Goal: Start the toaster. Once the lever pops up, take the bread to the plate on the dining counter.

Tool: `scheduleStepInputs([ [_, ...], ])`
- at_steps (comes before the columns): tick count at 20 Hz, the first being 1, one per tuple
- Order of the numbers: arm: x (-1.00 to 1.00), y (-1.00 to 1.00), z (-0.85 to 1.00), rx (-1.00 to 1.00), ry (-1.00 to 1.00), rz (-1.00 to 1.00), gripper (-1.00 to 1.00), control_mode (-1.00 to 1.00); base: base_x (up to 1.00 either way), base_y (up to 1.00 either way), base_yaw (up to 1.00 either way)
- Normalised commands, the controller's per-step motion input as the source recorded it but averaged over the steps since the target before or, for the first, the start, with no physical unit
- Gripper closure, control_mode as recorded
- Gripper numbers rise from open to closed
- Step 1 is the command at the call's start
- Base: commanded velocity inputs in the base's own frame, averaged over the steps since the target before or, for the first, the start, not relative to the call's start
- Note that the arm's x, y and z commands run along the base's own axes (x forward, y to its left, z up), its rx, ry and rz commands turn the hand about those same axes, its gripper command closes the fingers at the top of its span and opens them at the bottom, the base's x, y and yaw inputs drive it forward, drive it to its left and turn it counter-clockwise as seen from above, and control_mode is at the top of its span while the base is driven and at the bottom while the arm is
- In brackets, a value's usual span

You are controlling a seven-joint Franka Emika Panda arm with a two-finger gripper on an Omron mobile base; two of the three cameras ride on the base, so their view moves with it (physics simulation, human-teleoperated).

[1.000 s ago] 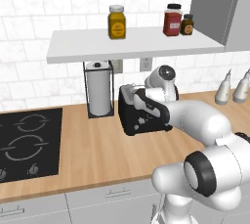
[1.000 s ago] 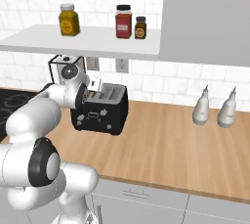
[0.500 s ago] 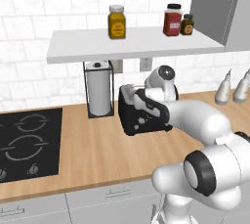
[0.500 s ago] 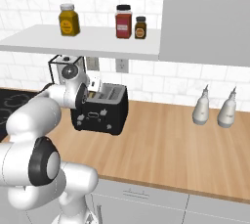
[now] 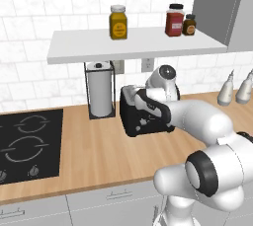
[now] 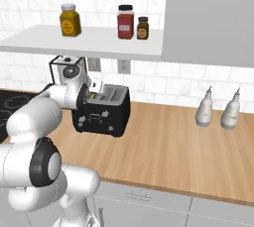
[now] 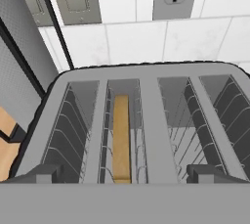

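Beside the paper-towel roll in its black wire stand [image 5: 100,92], the black boxy silver-topped toaster [image 6: 101,110] is sitting on the wooden worktop [image 6: 163,146]; the claw [image 7: 125,173] is hovering above it, fingers spread apart; the tan bread slice [image 7: 121,138] is standing in one slot.

Arm [image 5: 197,116] over toaster [image 5: 143,116] beside towel roll [image 5: 100,89].

Toaster [image 6: 101,117]: matt black body, brushed silver metal top, thin wire guards inside slots. Bread [image 7: 121,140] in slot: tan, smooth edge. Counter [image 5: 99,156] under toaster: light wood, faint grain. Wall [image 5: 44,18] behind toaster: glossy white tile. Paper towel roll [image 5: 100,89] beside toaster: white paper, black wire stand.
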Motion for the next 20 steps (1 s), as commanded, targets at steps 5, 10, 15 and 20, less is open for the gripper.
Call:
scheduleStepInputs([
  [5,0.0,0.0,0.0,0.0,0.0,0.0,-1.0,-1.0,0.0,0.0,0.0],
  [10,0.0,0.0,0.0,0.0,0.0,0.0,-1.0,-1.0,0.0,0.0,0.0],
  [15,0.0,0.0,0.0,0.0,0.0,0.0,-1.0,-1.0,0.0,0.0,0.0],
  [20,0.0,0.0,0.0,0.0,0.0,0.0,-1.0,-1.0,0.0,0.0,0.0],
])
